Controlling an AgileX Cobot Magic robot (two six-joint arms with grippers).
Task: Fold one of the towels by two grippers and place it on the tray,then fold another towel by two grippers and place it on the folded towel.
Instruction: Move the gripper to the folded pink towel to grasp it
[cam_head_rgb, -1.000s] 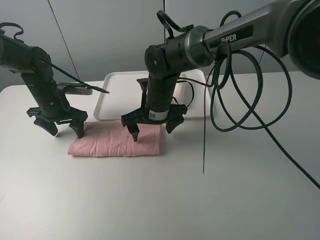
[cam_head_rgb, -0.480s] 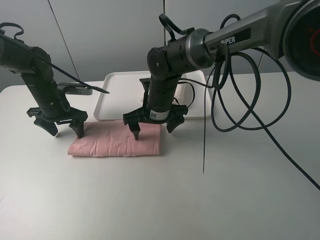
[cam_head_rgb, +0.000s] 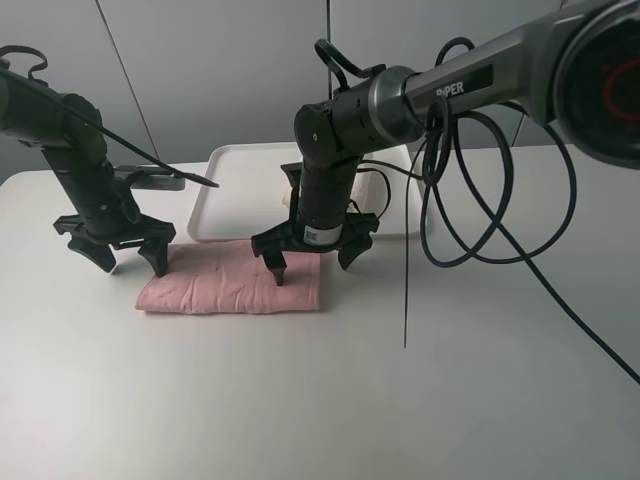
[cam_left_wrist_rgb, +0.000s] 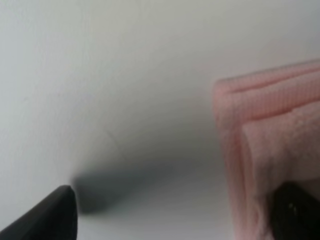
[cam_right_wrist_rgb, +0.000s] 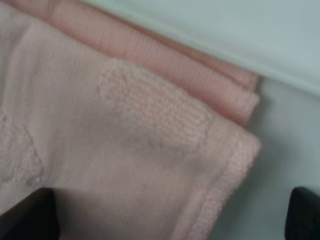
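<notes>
The pink towel (cam_head_rgb: 232, 281) lies folded flat on the desk (cam_head_rgb: 320, 400), just in front of the white tray (cam_head_rgb: 240, 190), its long axis running left to right. The left tool (cam_head_rgb: 112, 250) stands with jaws apart over the towel's left end, one finger inboard of the edge, the other over bare desk. The right tool (cam_head_rgb: 314, 258), jaws likewise apart, straddles the right end. Each arm is nearest its own end; the tray lies directly behind.
</notes>
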